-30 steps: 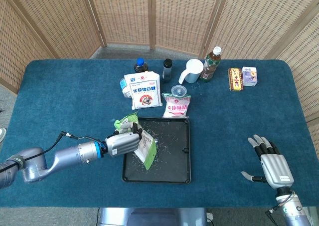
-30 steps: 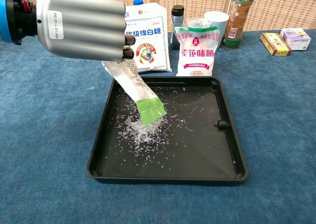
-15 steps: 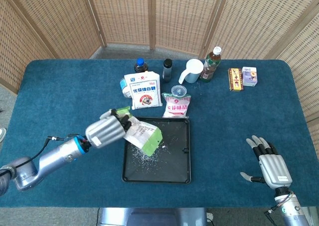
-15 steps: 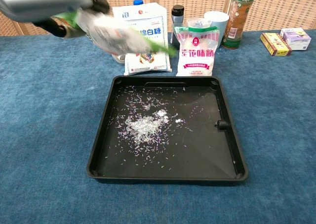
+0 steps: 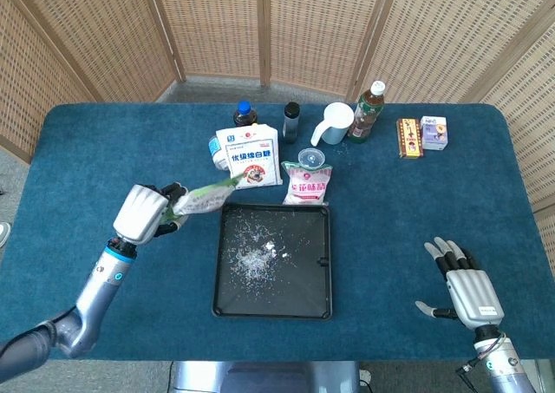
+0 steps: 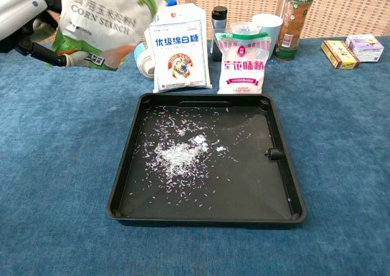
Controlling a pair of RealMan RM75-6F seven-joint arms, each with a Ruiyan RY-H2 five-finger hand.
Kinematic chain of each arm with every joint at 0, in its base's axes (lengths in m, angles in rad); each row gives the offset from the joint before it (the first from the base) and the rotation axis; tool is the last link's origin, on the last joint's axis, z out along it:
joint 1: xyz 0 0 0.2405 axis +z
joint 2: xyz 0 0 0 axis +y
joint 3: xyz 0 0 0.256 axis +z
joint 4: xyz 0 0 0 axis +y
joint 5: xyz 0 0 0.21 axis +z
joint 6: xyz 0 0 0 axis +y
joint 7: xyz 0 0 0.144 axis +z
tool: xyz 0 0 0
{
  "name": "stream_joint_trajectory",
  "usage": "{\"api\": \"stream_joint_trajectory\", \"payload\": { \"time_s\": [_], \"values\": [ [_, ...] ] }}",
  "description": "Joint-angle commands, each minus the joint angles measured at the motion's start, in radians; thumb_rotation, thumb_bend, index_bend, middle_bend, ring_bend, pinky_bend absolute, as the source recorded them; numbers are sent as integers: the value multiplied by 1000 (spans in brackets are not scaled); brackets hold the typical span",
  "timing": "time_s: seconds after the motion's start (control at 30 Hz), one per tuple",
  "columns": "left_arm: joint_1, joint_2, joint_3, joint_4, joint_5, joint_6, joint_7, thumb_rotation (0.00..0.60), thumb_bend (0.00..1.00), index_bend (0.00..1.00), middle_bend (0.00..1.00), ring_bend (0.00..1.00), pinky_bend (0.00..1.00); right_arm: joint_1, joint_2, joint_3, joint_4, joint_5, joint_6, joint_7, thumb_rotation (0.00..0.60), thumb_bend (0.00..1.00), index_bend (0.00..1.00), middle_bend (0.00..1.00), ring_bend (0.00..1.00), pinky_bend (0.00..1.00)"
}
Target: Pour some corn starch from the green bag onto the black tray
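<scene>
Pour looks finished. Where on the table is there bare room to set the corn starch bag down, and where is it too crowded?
The left hand holds the green bag over bare blue cloth left of the black tray; that whole left side is free. Also bare: the stretch between the tray and the right hand. Crowded: the back row, from the white sugar bag to the small boxes.

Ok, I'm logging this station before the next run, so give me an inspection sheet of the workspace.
Surface: blue cloth table.
Job's things: green corn starch bag lifted left of the black tray; white scatter in the tray.
Clutter: sugar bag, pink-print bag, bottles, white jug, small boxes along the far edge.
Robot hands: left robot hand holds the bag; right robot hand open, apart.
Cables: nothing seen.
Surroundings: wicker screens.
</scene>
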Motion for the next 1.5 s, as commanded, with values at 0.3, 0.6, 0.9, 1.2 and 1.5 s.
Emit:
{"api": "stream_joint_trajectory", "payload": {
  "time_s": [0.3, 0.6, 0.9, 1.2, 1.5],
  "values": [
    [49, -135, -47, 140, -126, -14, -152, 600, 410, 995, 942, 914, 761, 2, -3, -1, 5, 4, -5, -2, 419, 25, 35, 22, 0, 79],
    [47, -204, -46, 226, -145, -45, -177, 600, 410, 995, 942, 884, 698, 3, -3, -3, 3, 7, -9, -3, 420, 25, 35, 22, 0, 79],
    [43, -239, -37, 287, -186, -141, -177, 600, 389, 964, 601, 476, 461, 4, -2, -1, 7, 18, -14, 3, 418, 25, 35, 22, 0, 79],
    [29, -146, 12, 181, -212, -315, -127, 600, 98, 180, 4, 0, 140, 3, -3, -3, 5, 18, -14, -1, 421, 25, 35, 22, 0, 79],
    [54, -110, 47, 150, -111, -197, -104, 535, 28, 117, 0, 0, 131, 5, -4, -8, 3, 11, -16, -6, 418, 25, 35, 22, 0, 79]
  ]
}}
